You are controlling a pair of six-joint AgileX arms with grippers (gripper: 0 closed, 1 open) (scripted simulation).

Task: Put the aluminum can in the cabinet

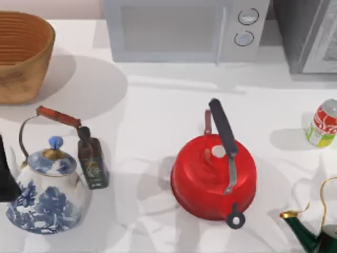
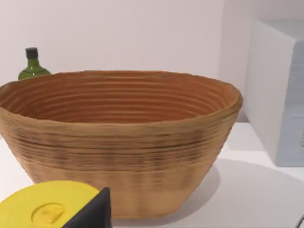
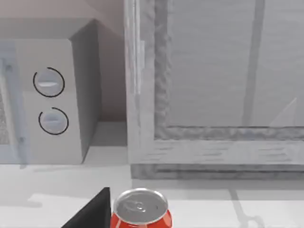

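The aluminum can [image 1: 321, 123] stands upright near the table's right edge, with a silver top and a red, white and lime-green label. The cabinet [image 1: 308, 34] rises behind it at the back right corner, grey with a pale framed door panel. In the right wrist view the can's top [image 3: 141, 207] is close in front, the cabinet door [image 3: 213, 80] stands behind it, and a dark part of my right gripper [image 3: 92, 213] lies just beside the can. A dark part of my left arm [image 1: 6, 176] sits at the table's left edge; my left gripper [image 2: 92, 214] faces the basket.
A white microwave [image 1: 187, 29] stands at the back centre, left of the cabinet. A woven basket [image 1: 21, 55] is at the back left. A red kettle [image 1: 213, 176], a blue-and-white kettle [image 1: 47, 197], a dark square bottle [image 1: 93, 163] and a green kettle [image 1: 316, 232] crowd the front.
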